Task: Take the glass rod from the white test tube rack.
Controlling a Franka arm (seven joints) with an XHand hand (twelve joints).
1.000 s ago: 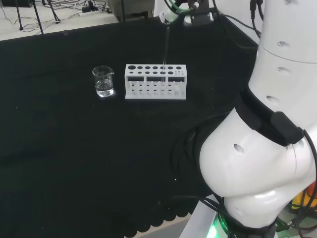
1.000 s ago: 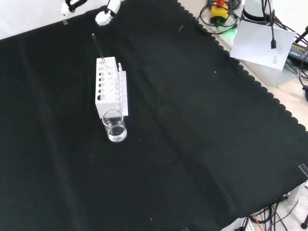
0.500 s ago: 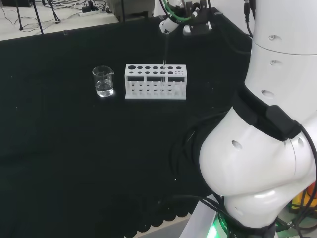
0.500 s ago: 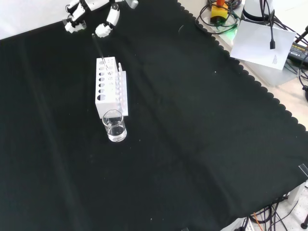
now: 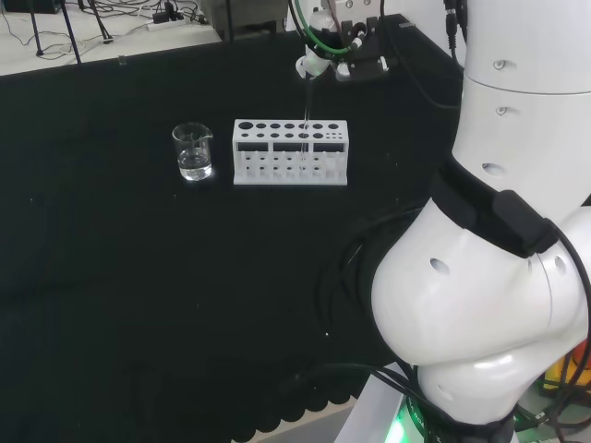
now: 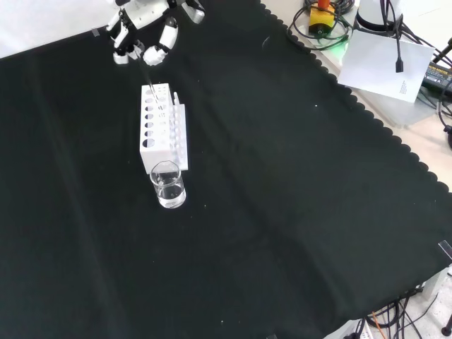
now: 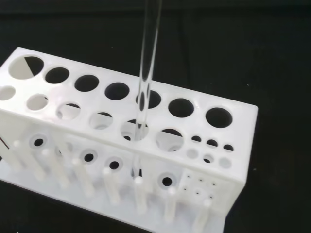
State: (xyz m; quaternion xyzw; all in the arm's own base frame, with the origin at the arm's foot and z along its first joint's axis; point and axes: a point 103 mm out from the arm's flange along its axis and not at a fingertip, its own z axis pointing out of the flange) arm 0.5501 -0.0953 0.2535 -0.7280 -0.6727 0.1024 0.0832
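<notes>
Black-clothed desk [image 6: 282, 212] | glass rod [image 7: 146, 73] upright in white test tube rack [image 5: 291, 152] near far edge | hand [image 6: 145, 39] at rod's top, fingers seemingly apart, holding nothing | rod light, stiff, slippery, fragile: pinch near top

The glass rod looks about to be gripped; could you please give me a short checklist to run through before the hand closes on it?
1. Glass rod standing upright in a hole of the white rack: ok.
2. Hand over the rod's top end, front view: ok.
3. Fingers around the rod: cannot tell.
4. Rack flat on the black cloth: ok.
5. Beaker clear of the lift path, apart from the rack in the head view: ok.
6. Neighbouring rack holes empty, wrist view: ok.
</notes>
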